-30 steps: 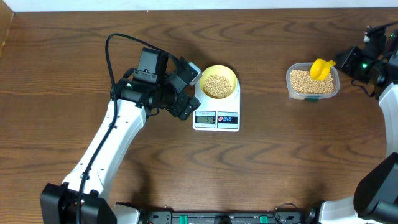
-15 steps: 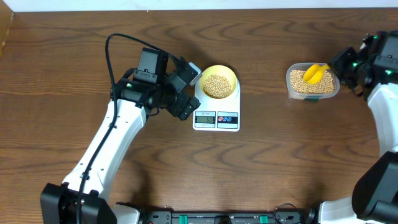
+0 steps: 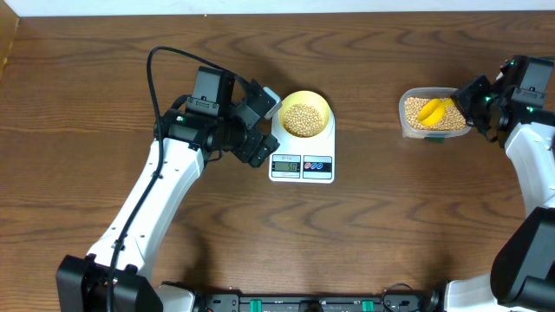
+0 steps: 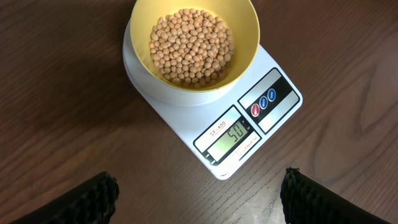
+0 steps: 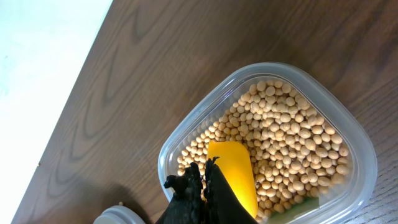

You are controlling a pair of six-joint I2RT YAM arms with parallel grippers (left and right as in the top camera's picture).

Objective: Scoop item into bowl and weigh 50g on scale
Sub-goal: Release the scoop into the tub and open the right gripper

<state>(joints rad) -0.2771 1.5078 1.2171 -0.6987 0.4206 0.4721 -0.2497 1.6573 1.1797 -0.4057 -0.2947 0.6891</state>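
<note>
- Grip on the right: the right fingers are clenched on the near end of the yellow scoop.
- The scoop lies bowl-down among soybeans inside a clear plastic tub, which stands on the right side of the counter.
- The left fingers are released, spread wide and grasping nothing; they hang over bare counter just beside the display end of the scale.
- The scale's display reads 50.
- A pale yellow bowl sits on the scale's round platform, upright, with a heap of soybeans across its bottom.
- Scale and tub stand well apart.
</note>
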